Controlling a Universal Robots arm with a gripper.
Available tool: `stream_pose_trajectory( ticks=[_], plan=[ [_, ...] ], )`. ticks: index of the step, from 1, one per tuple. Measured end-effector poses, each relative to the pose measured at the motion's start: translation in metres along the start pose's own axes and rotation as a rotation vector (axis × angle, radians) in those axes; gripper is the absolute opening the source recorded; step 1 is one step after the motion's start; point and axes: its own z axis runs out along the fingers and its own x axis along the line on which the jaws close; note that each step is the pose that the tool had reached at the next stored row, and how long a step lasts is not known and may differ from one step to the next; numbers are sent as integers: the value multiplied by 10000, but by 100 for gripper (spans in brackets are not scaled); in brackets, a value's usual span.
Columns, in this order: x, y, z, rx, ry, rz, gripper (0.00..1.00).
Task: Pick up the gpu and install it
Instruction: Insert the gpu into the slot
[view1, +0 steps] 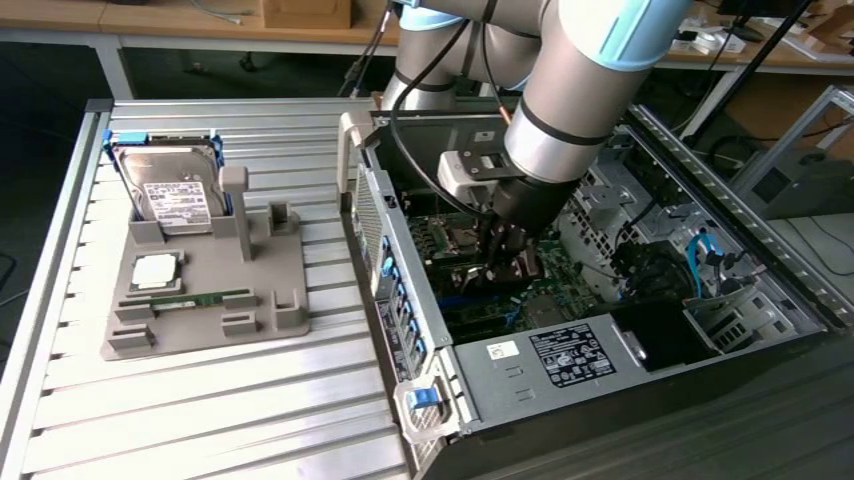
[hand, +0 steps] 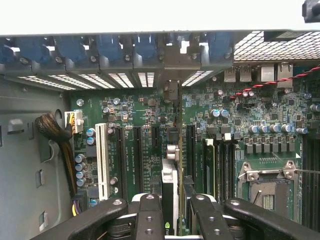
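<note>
My gripper (view1: 511, 262) is lowered inside the open computer case (view1: 400, 300), just over the motherboard (view1: 461, 240). It is shut on the gpu (view1: 518, 270), a dark card held upright between the fingers (hand: 149, 216). In the wrist view the gpu (hand: 172, 180) shows edge-on, running from the fingers toward the case's rear slot wall. Its silvery bracket end (hand: 171, 91) is close to the blue slot latches (hand: 145, 47). The card's lower edge lies along the black expansion slots (hand: 189, 145) of the motherboard (hand: 240, 105). Whether it sits in a slot is hidden.
A grey fixture (view1: 200, 290) on the slatted table holds a hard drive (view1: 174, 190), a processor (view1: 154, 270) and a green memory stick (view1: 200, 298). Inside the case are the power supply (view1: 574, 355), a white slot (hand: 101, 160), a cable bundle (hand: 55, 130) and the CPU socket (hand: 265, 187).
</note>
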Motion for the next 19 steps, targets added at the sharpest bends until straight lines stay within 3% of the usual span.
stream_pose_trajectory(
  ticks=[19],
  plan=[
    [-61, 4, 3, 2, 35, 18, 27]
  ],
)
